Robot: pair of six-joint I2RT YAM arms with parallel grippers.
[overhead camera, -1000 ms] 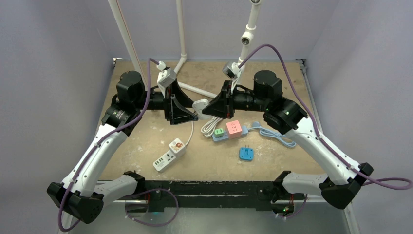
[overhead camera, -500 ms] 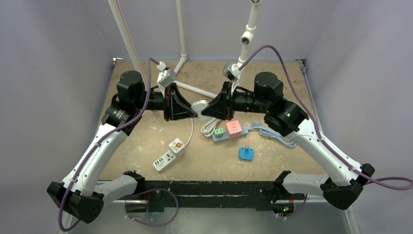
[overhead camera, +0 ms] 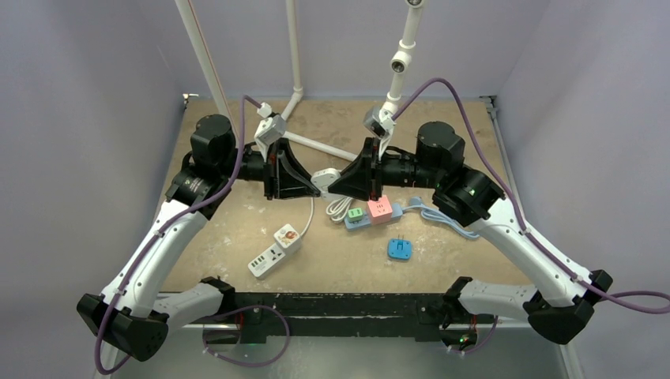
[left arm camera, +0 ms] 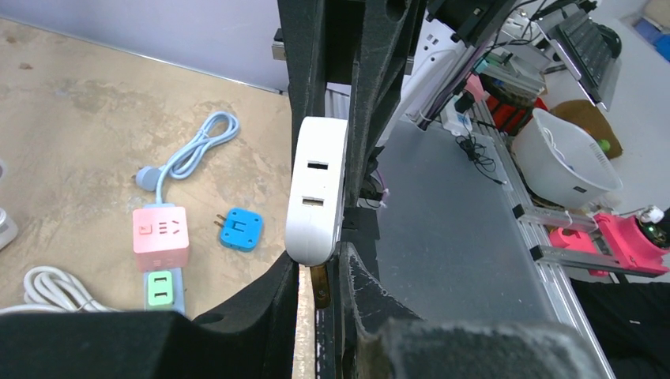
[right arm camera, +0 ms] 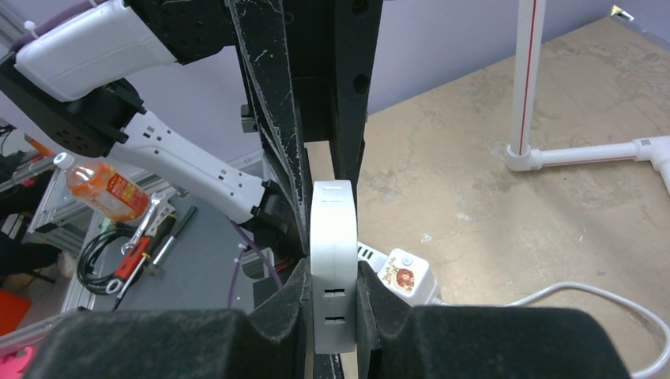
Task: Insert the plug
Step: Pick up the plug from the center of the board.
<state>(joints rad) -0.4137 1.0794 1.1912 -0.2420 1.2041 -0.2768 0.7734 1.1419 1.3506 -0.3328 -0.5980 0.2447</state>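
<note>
The white plug [overhead camera: 323, 174] hangs in the air above the table's middle, held between both grippers. My right gripper [right arm camera: 332, 272] is shut on its flat sides, two slots facing that camera. My left gripper [left arm camera: 320, 264] comes in from the other side and is shut at the plug's [left arm camera: 316, 189] other end, where a brass prong [left arm camera: 320, 286] shows between its fingers. In the top view the left gripper [overhead camera: 317, 186] and right gripper [overhead camera: 331, 185] meet tip to tip. Below lies a power strip with a pink socket cube [overhead camera: 380, 207] and a green one [overhead camera: 356, 215].
A blue adapter [overhead camera: 399, 249] lies prongs out near the front. A white power strip [overhead camera: 275, 249] sits front left, and its white cable is coiled [overhead camera: 340, 207] beside the cubes. A light blue cable [overhead camera: 450, 222] loops right. White pipe stands [overhead camera: 296, 79] rise at the back.
My left gripper has gone from open to shut at the plug's end. Both grippers and the plug have shifted slightly toward the front.
</note>
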